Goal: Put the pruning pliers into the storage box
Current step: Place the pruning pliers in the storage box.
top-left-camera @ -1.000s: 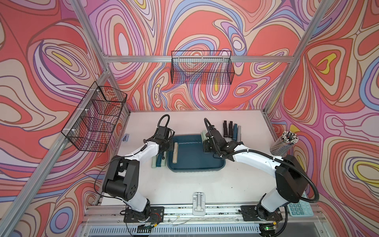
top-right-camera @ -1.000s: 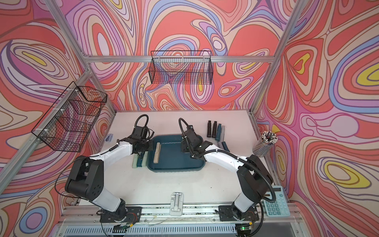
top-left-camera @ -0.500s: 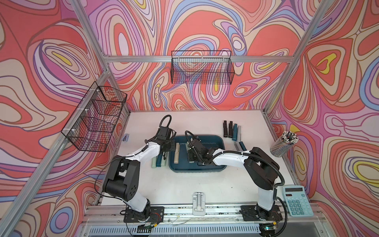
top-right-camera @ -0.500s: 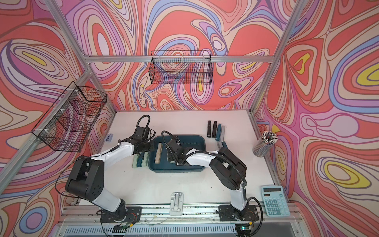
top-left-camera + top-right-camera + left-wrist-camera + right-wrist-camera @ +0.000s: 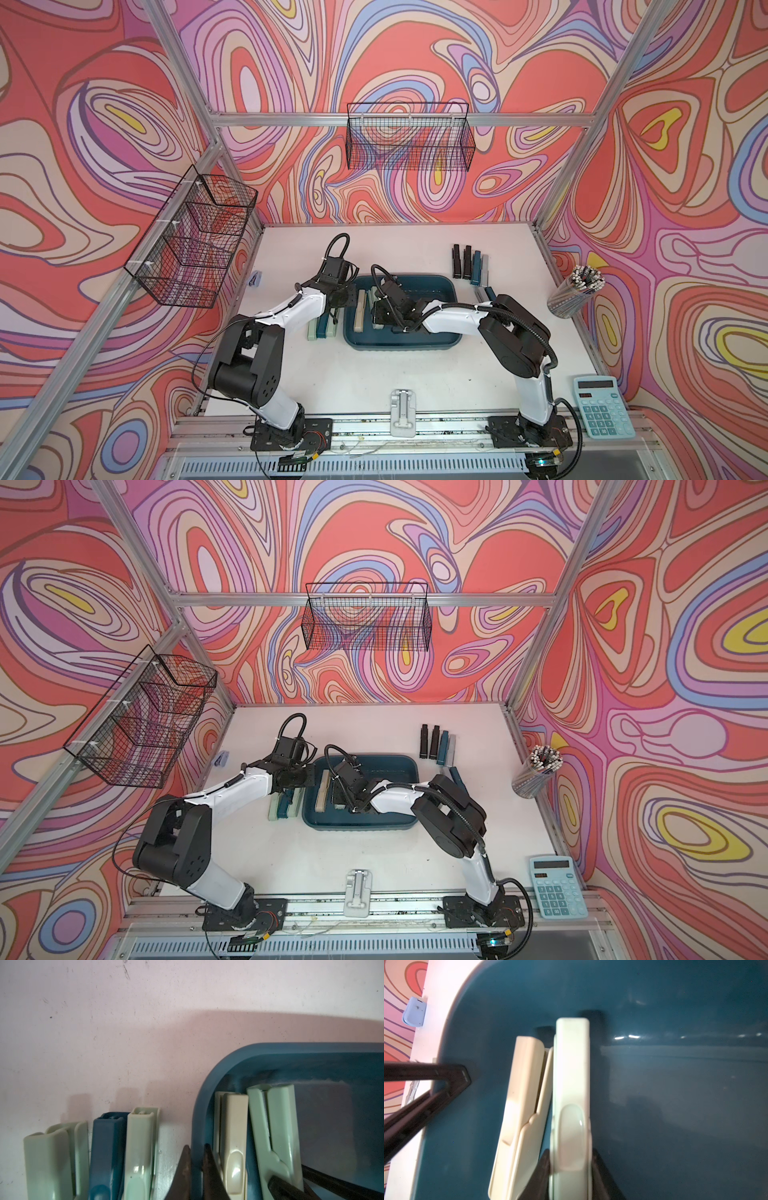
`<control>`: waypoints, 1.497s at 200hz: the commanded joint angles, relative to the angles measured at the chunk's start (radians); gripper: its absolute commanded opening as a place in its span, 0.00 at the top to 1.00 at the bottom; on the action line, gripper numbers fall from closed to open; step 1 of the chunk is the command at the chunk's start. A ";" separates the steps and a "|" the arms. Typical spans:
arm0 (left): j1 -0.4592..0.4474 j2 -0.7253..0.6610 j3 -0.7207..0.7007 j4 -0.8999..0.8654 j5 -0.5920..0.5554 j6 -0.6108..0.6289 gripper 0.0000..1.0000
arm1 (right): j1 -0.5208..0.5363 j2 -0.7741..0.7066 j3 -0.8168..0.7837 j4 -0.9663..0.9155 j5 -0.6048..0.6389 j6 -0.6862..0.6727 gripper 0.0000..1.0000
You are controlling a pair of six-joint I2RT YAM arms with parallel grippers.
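Note:
The storage box (image 5: 415, 345) (image 5: 361, 825) is a dark teal tray at mid-table. My left gripper (image 5: 196, 1146) (image 5: 348, 300) is shut on its left rim (image 5: 197, 1105). Inside it, cream pruning pliers (image 5: 525, 1076) (image 5: 360, 309) lie by the left wall. Pale green pliers (image 5: 572, 1076) (image 5: 270, 1122) rest beside them, and my right gripper (image 5: 570, 1153) (image 5: 380, 311) is opening at their sides. Three more pliers (image 5: 322, 328) (image 5: 106, 1147) lie on the table just left of the box. Black, teal and grey ones (image 5: 469, 262) (image 5: 438, 744) lie in a row at the back right.
Black wire baskets hang on the left wall (image 5: 195, 237) and back wall (image 5: 409, 137). A small blue gadget (image 5: 255, 279) (image 5: 414, 1012) lies at the table's left edge. A pen cup (image 5: 575, 291) and a calculator (image 5: 602, 409) stand off to the right.
My right arm swung from the box's right side to its left part, carrying the pale green pliers down beside the cream ones. The left gripper stayed on the rim.

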 commanded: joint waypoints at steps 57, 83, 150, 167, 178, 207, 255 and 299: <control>-0.008 0.024 -0.010 0.005 0.023 -0.010 0.94 | 0.001 0.035 0.052 0.058 -0.073 0.025 0.60; -0.007 0.021 -0.014 0.005 0.022 -0.007 0.94 | 0.002 0.040 0.066 0.062 -0.083 0.026 0.59; -0.007 0.025 -0.016 0.004 0.028 -0.004 0.93 | 0.000 0.023 0.079 0.027 -0.048 0.009 0.58; -0.008 0.024 -0.020 0.005 0.030 -0.005 0.93 | -0.002 0.003 0.084 -0.015 -0.005 -0.018 0.57; -0.007 0.025 -0.021 0.005 0.030 -0.007 0.94 | -0.005 -0.011 0.083 -0.030 0.012 -0.031 0.56; -0.007 0.025 -0.013 0.005 0.029 -0.003 0.93 | -0.020 -0.055 0.062 -0.057 0.038 -0.059 0.54; -0.007 0.026 -0.011 0.004 0.024 0.002 0.93 | -0.073 -0.219 -0.026 -0.127 0.094 -0.162 0.53; -0.008 0.029 -0.006 0.005 0.021 0.007 0.93 | -0.203 -0.457 -0.158 -0.231 0.115 -0.272 0.53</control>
